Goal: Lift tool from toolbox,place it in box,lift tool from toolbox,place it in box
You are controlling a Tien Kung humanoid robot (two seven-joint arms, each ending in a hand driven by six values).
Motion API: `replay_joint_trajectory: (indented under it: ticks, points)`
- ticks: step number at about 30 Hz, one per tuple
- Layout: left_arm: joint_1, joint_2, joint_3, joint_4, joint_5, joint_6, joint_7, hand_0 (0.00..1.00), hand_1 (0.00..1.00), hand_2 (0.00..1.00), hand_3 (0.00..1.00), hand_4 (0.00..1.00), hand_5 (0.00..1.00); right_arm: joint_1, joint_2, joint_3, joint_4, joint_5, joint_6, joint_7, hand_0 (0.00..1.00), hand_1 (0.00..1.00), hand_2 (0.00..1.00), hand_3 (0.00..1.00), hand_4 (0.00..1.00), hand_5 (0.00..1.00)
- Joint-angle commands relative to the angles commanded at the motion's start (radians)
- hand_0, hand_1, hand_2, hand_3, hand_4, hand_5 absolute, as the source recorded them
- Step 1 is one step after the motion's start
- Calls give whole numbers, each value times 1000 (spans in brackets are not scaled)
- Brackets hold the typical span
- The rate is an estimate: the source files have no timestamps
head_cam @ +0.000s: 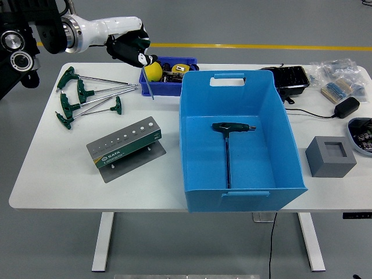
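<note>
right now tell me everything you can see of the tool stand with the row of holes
The grey metal tool stand with a green front label is a slanted block on a flat grey base plate, lying askew on the white table left of the big blue plastic box. Its sloped top carries a row of holes growing larger toward the right, all empty. White lettering marks the green strip. Nothing touches it but the table; the green-handled T wrenches lie apart behind it.

Your left hand (131,46) hangs over the worktop's (52,174) far edge. Just right of it sits the small bin (152,87); the large box (238,136) lies further right with one T-handle key (228,145) in it. Nearer you, below the hand, stands the toolbox (124,143); loose keys (87,100) lie to its left.
</note>
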Motion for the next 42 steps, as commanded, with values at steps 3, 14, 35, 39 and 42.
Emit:
replay_joint_trajectory:
  ticks: [3, 14, 35, 39, 42]
  points:
    - [11, -31, 7, -46, 51, 68, -69, 80, 2, 62, 213, 579, 415, 2, -1, -1, 0, 0, 0, 0, 696, 650, 705, 555, 787, 717]
    - [96, -188, 140, -52, 184, 255, -319, 85, 2, 65, 212, 586, 400, 12, -1, 0, 1, -5, -1, 0, 700, 651, 705, 555, 787, 717]
    - [138, -415, 410, 283, 459, 632, -552, 186, 79, 178, 342, 634, 370, 38, -10, 11, 7, -40, 1, -9, 703, 652, 705, 555, 787, 720]
    - [124, -432, 423, 338, 444, 618, -542, 186, 79, 178, 342, 634, 370, 42, -12, 8, 8, -35, 1, -6, 703, 652, 705, 555, 787, 720]
    - [115, -447, 418, 375, 413, 579, -526, 400, 388, 478, 599, 842, 457, 44, -13, 10, 8, -41, 1, -8, 701, 654, 704, 554, 786, 721]
